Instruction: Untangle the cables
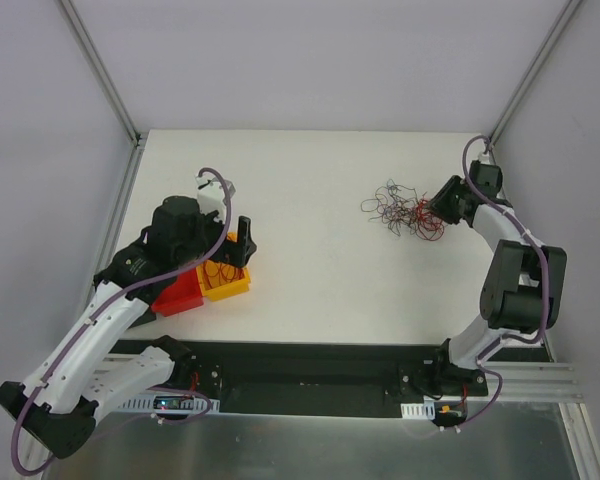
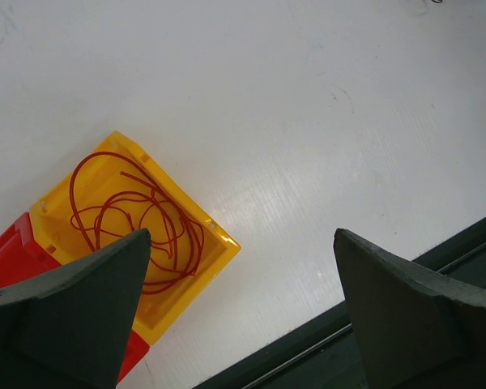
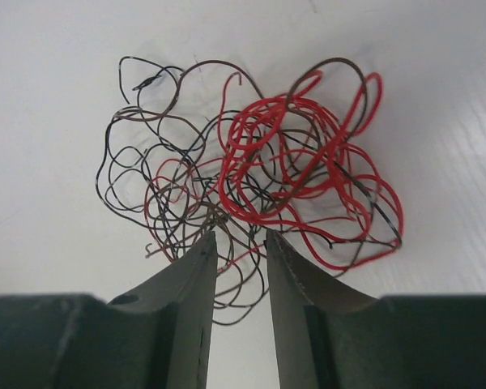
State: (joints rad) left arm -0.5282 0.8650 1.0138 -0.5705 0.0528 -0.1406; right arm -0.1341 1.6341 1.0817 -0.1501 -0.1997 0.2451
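The cables (image 1: 404,212) lie as a tangle of thin red and black wires on the white table at the back right. In the right wrist view the tangle (image 3: 251,170) is red on its right side and black on its left. My right gripper (image 3: 240,235) sits at the tangle's right edge, jaws a narrow gap apart, with a few strands crossing the gap. It also shows in the top view (image 1: 433,212). My left gripper (image 2: 241,237) is wide open and empty, above a yellow bin (image 2: 215,235) that holds a coiled red cable (image 2: 138,212).
A red bin (image 1: 178,297) stands against the yellow bin (image 1: 230,285) at the left. The black base rail (image 1: 310,375) runs along the table's near edge. Metal frame posts (image 1: 105,75) rise at the back corners.
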